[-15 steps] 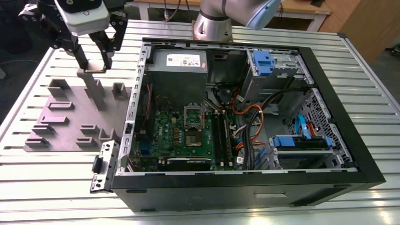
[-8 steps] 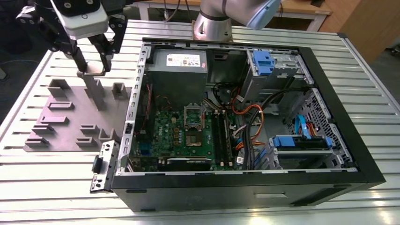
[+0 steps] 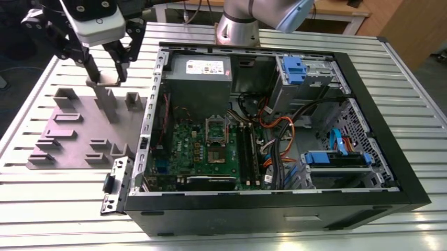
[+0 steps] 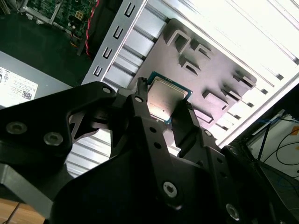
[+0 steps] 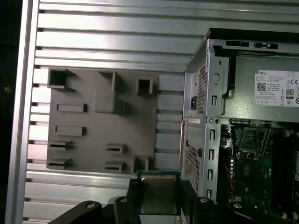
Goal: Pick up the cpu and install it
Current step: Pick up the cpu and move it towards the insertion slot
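A ribbed aluminium table [image 3: 49, 209] carries the scene. An open computer case [image 3: 391, 178] lies on its side, and a grey fixture plate [image 3: 77, 138] sits just beside it, on the exterior view's left.

The gripper [image 3: 107, 78] hangs over the far part of that plate. Its two black fingers [image 4: 140, 109] are clamped on the cpu [image 4: 166, 99], one on each of two opposite edges. The cpu faces the wrist cameras (dull silver lid, thin greenish rim, seen in both wrist views). In the exterior view it sits just above a tall slotted block [image 3: 106, 104] standing on the plate; I cannot tell whether it touches the block's top. Lower blocks are scattered over the rest of the plate.

Further out, inside the case, the green motherboard [image 3: 202, 157] lies flat, with a shiny socket frame [image 3: 216, 130] near its middle, well apart from the cpu. A grey power supply [image 3: 199, 68] fills the case corner nearest the gripper. Cables [image 3: 279, 130] and blue drive brackets [image 3: 335, 157] lie toward the exterior view's right.
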`<action>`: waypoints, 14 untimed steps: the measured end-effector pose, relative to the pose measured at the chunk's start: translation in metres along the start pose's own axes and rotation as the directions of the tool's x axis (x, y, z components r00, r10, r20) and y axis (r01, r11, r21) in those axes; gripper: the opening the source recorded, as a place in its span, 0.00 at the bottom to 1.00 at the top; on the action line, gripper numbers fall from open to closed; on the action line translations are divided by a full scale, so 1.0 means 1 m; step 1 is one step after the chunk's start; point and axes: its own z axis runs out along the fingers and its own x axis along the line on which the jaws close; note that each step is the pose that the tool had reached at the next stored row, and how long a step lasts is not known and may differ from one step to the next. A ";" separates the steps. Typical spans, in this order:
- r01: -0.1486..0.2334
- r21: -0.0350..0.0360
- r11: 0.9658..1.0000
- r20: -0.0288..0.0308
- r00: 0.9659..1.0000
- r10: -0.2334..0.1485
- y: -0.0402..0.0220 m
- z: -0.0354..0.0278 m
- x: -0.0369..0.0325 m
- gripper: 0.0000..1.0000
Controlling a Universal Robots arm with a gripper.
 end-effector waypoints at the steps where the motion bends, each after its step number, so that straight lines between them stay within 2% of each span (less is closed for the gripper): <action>1: 0.000 0.000 1.000 0.000 1.000 0.000 -0.0001 0.0000 -0.0014 0.45; 4: 0.000 0.000 1.000 0.000 1.000 0.000 -0.0004 -0.0001 -0.0044 0.45; 14: 0.000 0.000 1.000 0.000 1.000 0.000 -0.0004 -0.0002 -0.0060 0.45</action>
